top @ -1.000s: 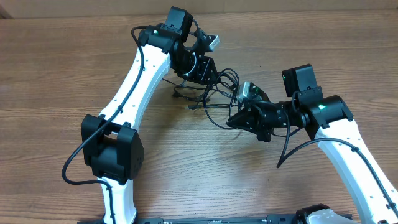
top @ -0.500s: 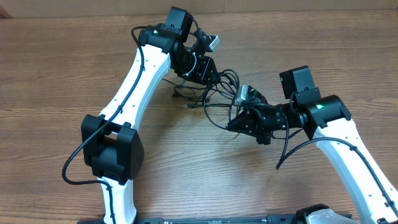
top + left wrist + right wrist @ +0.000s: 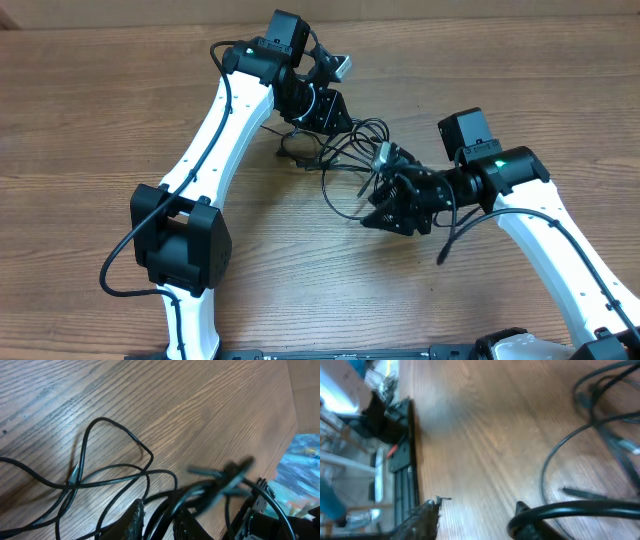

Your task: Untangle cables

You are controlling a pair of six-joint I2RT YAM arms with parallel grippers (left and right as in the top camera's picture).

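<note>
The cables (image 3: 345,150) lie as a tangle of thin black loops on the wooden table, between the two arms. My left gripper (image 3: 325,115) is at the tangle's upper left. In the left wrist view its fingers (image 3: 135,519) stand close together with several black strands pinched between them, and loose cables (image 3: 73,480) spread over the wood beyond. My right gripper (image 3: 378,212) is at the tangle's lower right. In the right wrist view its jaws (image 3: 476,517) stand wide apart over bare wood. A thin cable loop (image 3: 546,467) lies ahead, and a thicker black cord crosses its right finger (image 3: 522,522).
The left arm's black elbow block (image 3: 180,240) stands over the near left of the table. A black rail (image 3: 402,460) runs along the table edge in the right wrist view. The right arm's own black wire (image 3: 450,235) hangs in a loop.
The right gripper has opened and swung a little toward the near edge. The cable loops by it shifted. The left gripper has stayed in place.
</note>
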